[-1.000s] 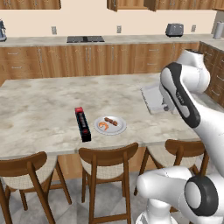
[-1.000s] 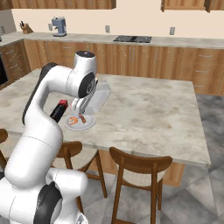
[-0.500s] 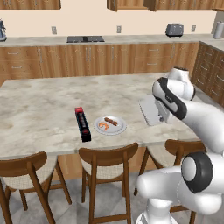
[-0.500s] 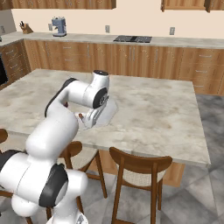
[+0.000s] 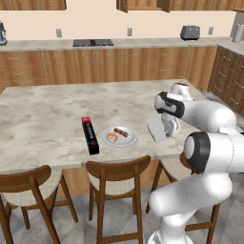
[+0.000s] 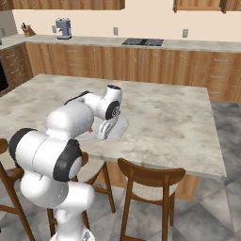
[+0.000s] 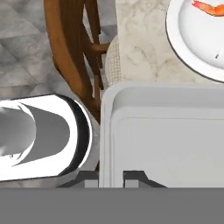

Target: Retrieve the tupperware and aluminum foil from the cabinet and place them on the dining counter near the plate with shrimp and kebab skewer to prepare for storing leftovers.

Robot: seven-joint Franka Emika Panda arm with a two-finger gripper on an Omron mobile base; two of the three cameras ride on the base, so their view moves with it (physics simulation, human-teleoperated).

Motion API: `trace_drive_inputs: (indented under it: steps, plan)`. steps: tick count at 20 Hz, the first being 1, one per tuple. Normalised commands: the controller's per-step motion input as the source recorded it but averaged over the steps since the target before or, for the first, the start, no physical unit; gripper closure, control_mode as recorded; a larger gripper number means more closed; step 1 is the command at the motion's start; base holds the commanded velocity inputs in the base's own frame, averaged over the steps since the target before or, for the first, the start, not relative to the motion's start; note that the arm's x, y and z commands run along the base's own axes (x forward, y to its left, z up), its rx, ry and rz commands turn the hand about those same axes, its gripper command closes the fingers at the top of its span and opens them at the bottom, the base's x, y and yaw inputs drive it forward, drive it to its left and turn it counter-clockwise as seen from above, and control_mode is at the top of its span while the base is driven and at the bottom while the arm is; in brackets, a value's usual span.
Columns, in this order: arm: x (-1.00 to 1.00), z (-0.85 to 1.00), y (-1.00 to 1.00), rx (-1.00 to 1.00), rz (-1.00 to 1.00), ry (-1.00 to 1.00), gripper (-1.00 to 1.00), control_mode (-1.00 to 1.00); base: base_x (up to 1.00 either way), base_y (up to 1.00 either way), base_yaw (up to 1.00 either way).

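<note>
Claw [image 5: 165, 135] right of centre, left base view: clamped on shallow pale grey-white plastic tupperware [image 5: 157, 129], tilted by beige marbled dining counter [image 5: 43, 119] front edge. Right base view: tupperware [image 6: 116, 128] mid-frame. Hand view: rim pinched near wooden chair [image 7: 81, 48]; early release risks tipping off.

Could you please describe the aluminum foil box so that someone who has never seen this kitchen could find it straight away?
Look at the dining counter, the big marbled slab with wooden chairs along its near edge. Just left of the round white plate with shrimp lies the aluminum foil: a long narrow black box with a red far end, the only dark thing on the slab.
</note>
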Motion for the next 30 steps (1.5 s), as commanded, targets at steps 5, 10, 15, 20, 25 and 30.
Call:
trace_drive_inputs:
  steps: [5, 10, 15, 20, 25, 30]
  plan:
    - [0.84, -0.66, 0.0, 0.0, 0.04, 0.02, 1.0, -1.0, 0.0, 0.0, 0.0]
    - [0.78, -0.6, 0.0, 0.0, 0.04, 0.0, 1.0, -1.0, 0.0, 0.0, 0.0]
    - [0.77, -0.53, 0.0, 0.0, 0.02, 0.0, -1.0, -1.0, 0.0, 0.0, 0.0]
    - [0.27, 0.06, -0.07, 0.0, 0.01, -0.01, -1.0, -1.0, 0.0, 0.0, 0.0]
    - [-0.79, 0.96, -0.18, 0.0, 0.09, -0.18, -1.0, -1.0, 0.0, 0.0, 0.0]
    - [-1.0, 0.98, 0.0, -0.07, 0.07, -0.41, -1.0, -1.0, 0.0, 0.0, 0.0]
